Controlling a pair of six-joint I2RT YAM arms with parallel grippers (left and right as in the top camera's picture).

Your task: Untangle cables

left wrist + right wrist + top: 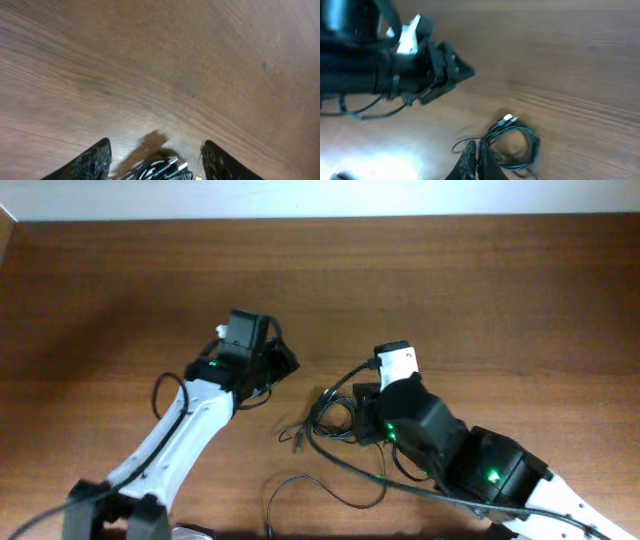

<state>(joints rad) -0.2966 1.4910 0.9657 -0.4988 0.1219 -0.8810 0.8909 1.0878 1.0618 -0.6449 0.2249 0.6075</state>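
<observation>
The cables (325,418) are thin black wires with small silver plugs, bunched in a loose coil on the wooden table between the two arms. In the right wrist view the coil (517,145) lies just right of my right gripper (476,146), whose fingers are pressed together at the coil's left edge with nothing pinched between them. My left gripper (283,362) is open up and left of the coil, apart from it. In the left wrist view its fingers (156,142) are spread, and wires with plugs (160,170) show between them at the bottom edge.
Another thin black loop (300,485) lies on the table near the front edge. The left arm's black gripper (462,72) fills the upper left of the right wrist view. A thicker black arm cable (400,480) runs along the right arm. The wooden table (480,300) stretches behind.
</observation>
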